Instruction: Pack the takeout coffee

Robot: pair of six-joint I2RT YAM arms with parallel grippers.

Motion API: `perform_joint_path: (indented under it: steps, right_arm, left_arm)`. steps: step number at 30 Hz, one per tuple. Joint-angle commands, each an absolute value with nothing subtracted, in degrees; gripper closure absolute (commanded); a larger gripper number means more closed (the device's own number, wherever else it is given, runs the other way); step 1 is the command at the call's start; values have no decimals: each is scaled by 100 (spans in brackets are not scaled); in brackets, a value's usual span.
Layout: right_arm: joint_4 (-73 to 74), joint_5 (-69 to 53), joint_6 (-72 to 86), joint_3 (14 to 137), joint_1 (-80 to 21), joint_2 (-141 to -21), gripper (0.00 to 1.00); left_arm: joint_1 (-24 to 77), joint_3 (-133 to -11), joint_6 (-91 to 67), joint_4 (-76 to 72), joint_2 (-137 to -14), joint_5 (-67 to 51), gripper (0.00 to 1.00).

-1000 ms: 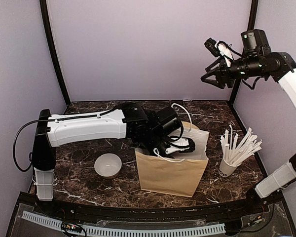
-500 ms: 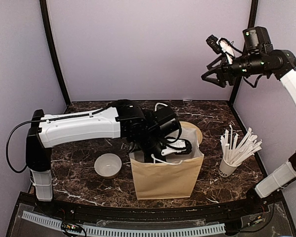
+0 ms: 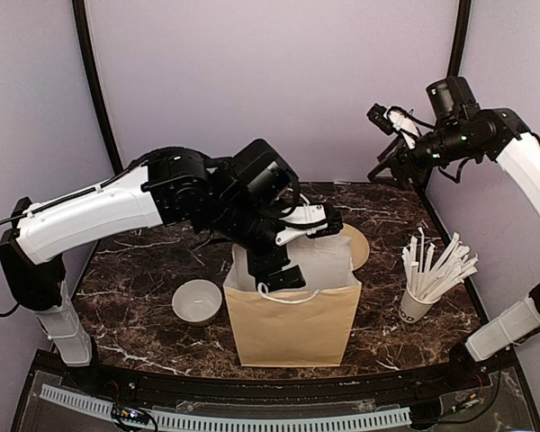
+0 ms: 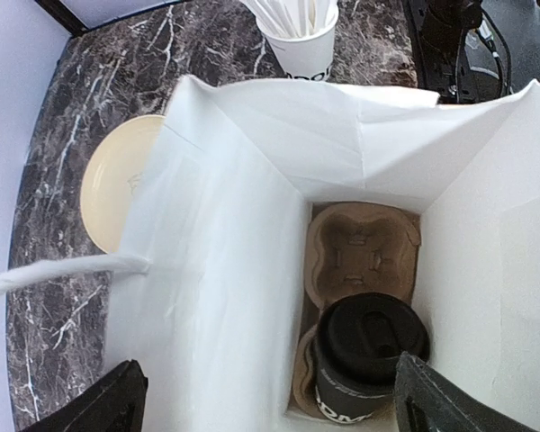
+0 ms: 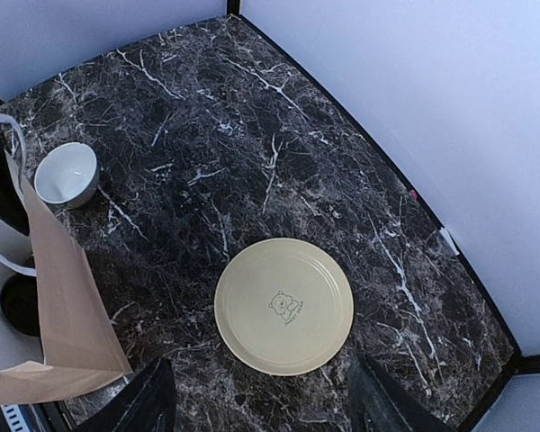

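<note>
Right, the dark marble table (image 3: pixel 144 270) carries everything, and the big white left arm (image 3: pixel 99 211) reaches in from the left across it. Its left gripper (image 3: pixel 299 248) hangs just above the mouth of the brown paper bag (image 3: pixel 292 324), jaws spread wide with nothing between them. The bag stands upright at the near middle of the table, top open. High at the far right, the right gripper (image 5: pixel 265 405) looks down at the table, fingers apart and holding nothing. Below it lies a pale yellow plate (image 5: pixel 283 306), just beyond the bag. A white cup of straws (image 3: pixel 418 301) stands right of the bag, a white bowl (image 3: pixel 196 301) left of it. Down inside the bag lies a moulded cardboard carrier (image 4: pixel 360 252), and the takeout coffee (image 4: pixel 371 346) sits upright in one of its wells, black lid on.
</note>
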State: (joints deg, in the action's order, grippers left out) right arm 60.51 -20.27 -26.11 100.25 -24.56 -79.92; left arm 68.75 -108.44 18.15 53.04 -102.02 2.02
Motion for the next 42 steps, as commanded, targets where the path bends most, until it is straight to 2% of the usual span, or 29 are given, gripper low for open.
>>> perform_joint_path:
  steps: [1,7,10,20,22,25,28,31,37,42]
  right_arm:
    - [6070,-2208,-2978,9837,-2299,-7485,36]
    - [6627,-2545,-3721,8931,-2173,-6956,42]
    - [6834,-2459,-3861,8575,-2106,-6827,50]
    - [6909,-2042,-3710,8277,-1260,-6727,62]
    - [6935,-2109,-3683,8202,-909,-6845,62]
    - [6980,-2311,-3675,8102,-461,-7003,54]
    - [6863,-2294,-3626,7886,-304,-7050,49]
    - [6782,-2312,-3531,7770,-189,-7176,48]
    - [6637,-2311,-3331,7702,-56,-7538,50]
    - [6746,-2615,-3368,7690,-56,-7775,60]
  left_arm:
    - [6820,-10844,2057,4897,-9743,234,1]
    - [6820,-10833,2043,4481,-9303,95,1]
    - [6820,-10695,1972,4170,-9094,147,1]
    - [6812,-9978,1755,2472,-8244,162,1]
    - [6812,-9768,1754,2161,-8084,310,1]
    - [6804,-9579,1743,1951,-7948,452,1]
    - [6803,-9450,1713,1830,-7879,548,1]
    - [6795,-9352,1702,1777,-7847,586,1]
    - [6794,-9160,1685,1685,-7771,690,1]
    - [6779,-9039,1688,1627,-7713,751,1]
